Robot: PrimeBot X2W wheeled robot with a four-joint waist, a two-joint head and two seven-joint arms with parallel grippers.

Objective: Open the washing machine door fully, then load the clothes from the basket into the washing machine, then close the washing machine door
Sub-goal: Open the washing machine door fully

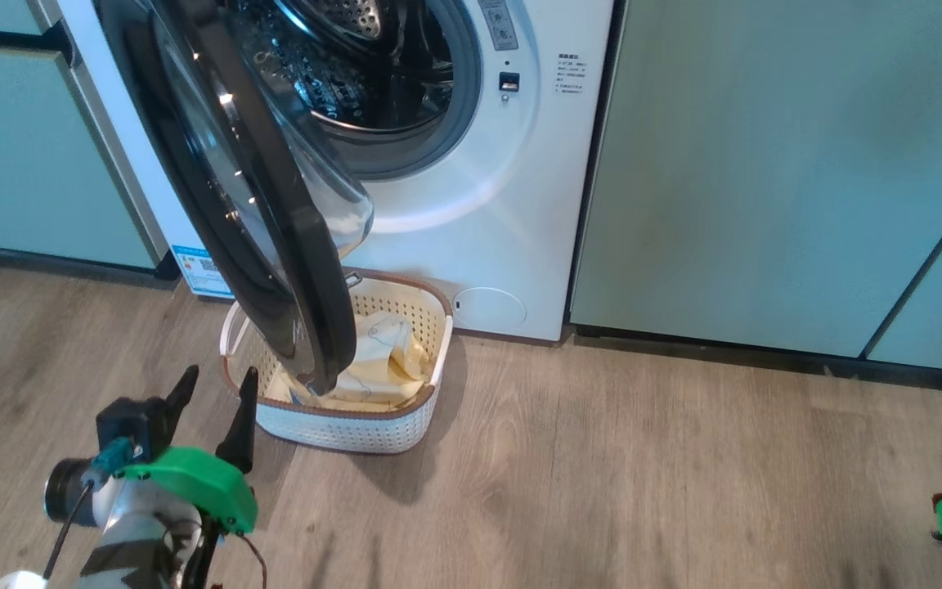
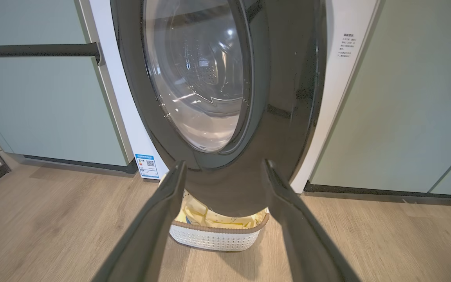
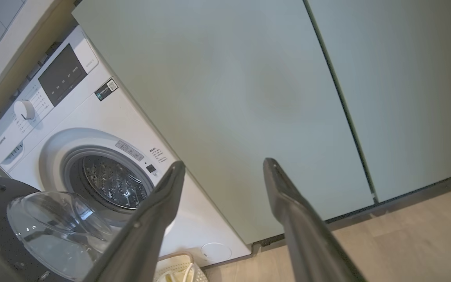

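The left end effector, spread wide, faces the washing machine door overhanging the basket.

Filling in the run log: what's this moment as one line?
door: open, over basket | clothes: in basket | left hand: open, empty, facing door | right hand: open, empty

The washing machine door stands swung out above the left part of the basket, barring the clothes from that side. From the right, over the wood floor, the basket's right half and the drum mouth lie unobstructed.
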